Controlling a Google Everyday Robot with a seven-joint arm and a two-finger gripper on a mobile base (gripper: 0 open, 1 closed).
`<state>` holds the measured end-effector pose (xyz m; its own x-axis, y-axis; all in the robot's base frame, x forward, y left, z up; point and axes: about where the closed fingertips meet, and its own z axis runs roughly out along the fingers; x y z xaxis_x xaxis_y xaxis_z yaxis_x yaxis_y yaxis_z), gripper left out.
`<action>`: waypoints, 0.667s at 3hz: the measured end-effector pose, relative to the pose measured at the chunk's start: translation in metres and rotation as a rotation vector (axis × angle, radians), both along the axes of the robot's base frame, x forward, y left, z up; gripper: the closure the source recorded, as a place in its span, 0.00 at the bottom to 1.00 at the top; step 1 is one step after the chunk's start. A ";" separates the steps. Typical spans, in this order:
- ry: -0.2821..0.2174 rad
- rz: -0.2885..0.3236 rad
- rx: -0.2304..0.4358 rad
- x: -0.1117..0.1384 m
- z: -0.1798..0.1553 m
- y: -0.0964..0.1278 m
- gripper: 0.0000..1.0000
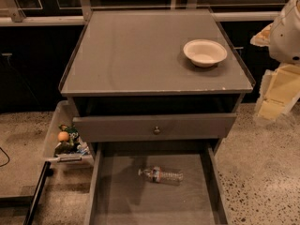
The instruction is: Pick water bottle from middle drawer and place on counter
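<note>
The water bottle (161, 175) lies on its side on the flat bottom of the open middle drawer (117, 196), cap pointing left. The counter (140, 55) is the grey cabinet top above it. My gripper (274, 95) hangs at the right edge of the view, beside the cabinet's right front corner, above the floor and well away from the bottle. It holds nothing that I can see.
A white bowl (205, 52) sits on the counter's right side. A grey drawer front with a round knob (156, 130) sticks out above the open drawer. A pale bin of toys (65, 137) stands on the floor at the left. Speckled floor (262, 172) lies to the right.
</note>
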<state>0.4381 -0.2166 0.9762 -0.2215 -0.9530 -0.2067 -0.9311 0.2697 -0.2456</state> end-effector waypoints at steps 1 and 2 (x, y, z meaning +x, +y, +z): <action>0.000 0.000 0.000 0.000 0.000 0.000 0.00; 0.016 -0.005 0.006 -0.002 -0.016 -0.001 0.00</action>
<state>0.4360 -0.2173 0.9598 -0.2296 -0.9506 -0.2087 -0.9334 0.2758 -0.2294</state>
